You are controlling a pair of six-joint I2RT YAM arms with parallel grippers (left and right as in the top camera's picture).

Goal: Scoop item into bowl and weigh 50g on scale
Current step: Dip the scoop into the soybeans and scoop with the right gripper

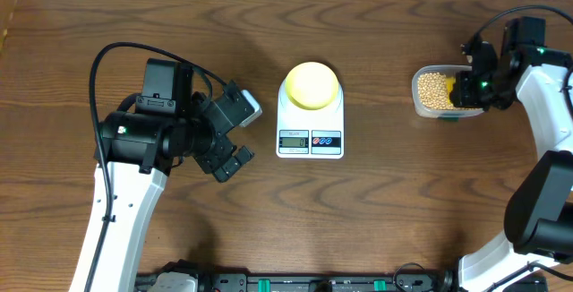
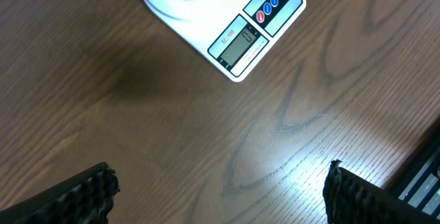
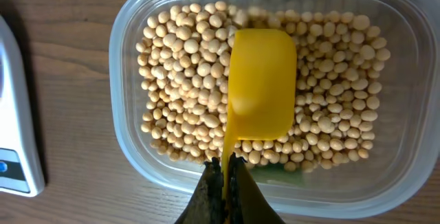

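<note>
**Weighing set-up: three views**

Overhead view: a white digital kitchen scale (image 1: 309, 124) stands in the middle of the brown wooden table (image 1: 358, 220). A small round pale yellow bowl (image 1: 311, 85) sits on its platform, toward 12 o'clock, and the display is at the 6 o'clock edge. At 3 o'clock from the scale, well apart, is a clear rounded plastic tub (image 1: 415, 90) holding the small round tan beans (image 1: 434, 90). The right gripper (image 1: 466, 90) is over the 3 o'clock side of the tub. The left gripper (image 1: 240, 133) is at 9 o'clock from the scale, near it but not touching, with its jaws spread wide and nothing between them.

Left wrist view: the two black ribbed fingers (image 2: 75, 200) stand far apart at the bottom corners, above bare wood. The scale lies toward 12 o'clock, and the bowl is cut by the top edge. The small LCD display (image 2: 242, 44) cannot be read. Beside it are a red and two blue buttons (image 2: 267, 8).

Right wrist view: the jaws are closed on the thin handle of a bright yellow plastic scoop (image 3: 261, 86). The handle runs from 6 o'clock up to the scoop head, which lies on the beans in the tub. A corner of the scale shows at 9 o'clock.
</note>
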